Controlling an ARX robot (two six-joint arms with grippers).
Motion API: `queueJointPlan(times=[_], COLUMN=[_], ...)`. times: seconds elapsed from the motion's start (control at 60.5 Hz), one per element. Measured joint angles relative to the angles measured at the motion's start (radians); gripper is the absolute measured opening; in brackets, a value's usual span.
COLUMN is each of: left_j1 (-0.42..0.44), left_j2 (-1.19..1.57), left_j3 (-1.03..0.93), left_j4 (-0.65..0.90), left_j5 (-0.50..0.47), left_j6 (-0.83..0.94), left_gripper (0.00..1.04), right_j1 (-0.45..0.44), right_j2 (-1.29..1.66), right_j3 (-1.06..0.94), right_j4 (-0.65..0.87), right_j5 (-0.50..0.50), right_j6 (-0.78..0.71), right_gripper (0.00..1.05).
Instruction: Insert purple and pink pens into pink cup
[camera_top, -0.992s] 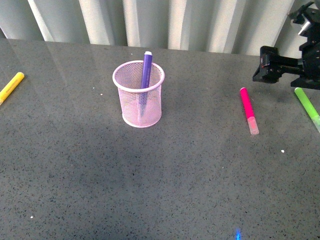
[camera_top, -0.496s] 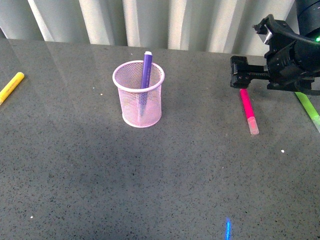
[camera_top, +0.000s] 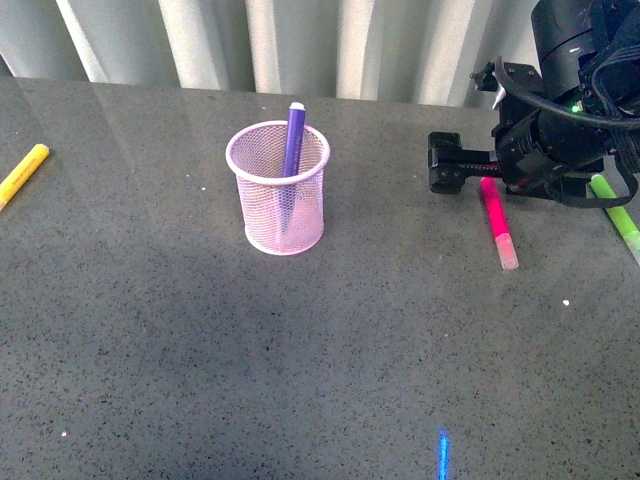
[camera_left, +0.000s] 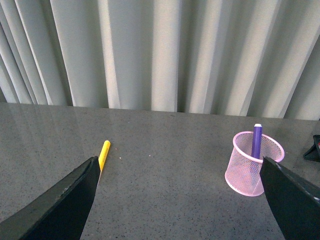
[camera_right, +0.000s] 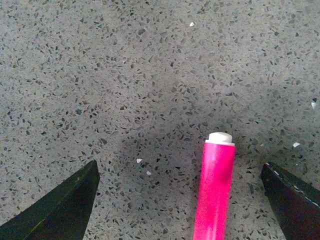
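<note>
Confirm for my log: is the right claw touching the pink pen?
Apart. Right wrist view: the open right claw straddles the pink pen, bare tabletop showing on both sides.

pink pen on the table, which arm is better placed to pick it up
Right. Its open end effector hangs over the pink pen, jaws either side in the right wrist view. The left end effector is out of the front view.
</note>
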Motion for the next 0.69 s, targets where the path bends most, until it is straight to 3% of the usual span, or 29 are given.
queueJointPlan(times=[0.612,0.694], left_j1=[0.0,0.0], left_j2=[0.0,0.0], left_j3=[0.0,0.0], left_j4=[0.0,0.0], left_j5=[0.0,0.0], left_j6=[0.0,0.0], left_gripper=[0.98,0.98], right_j1=[-0.015,-0.015], right_j2=[0.016,0.021], right_j3=[-0.021,-0.015], right_j4=[0.032,0.032], right_j5=[0.018,0.031], right_j6=[0.015,0.02], right_gripper=[0.98,0.87])
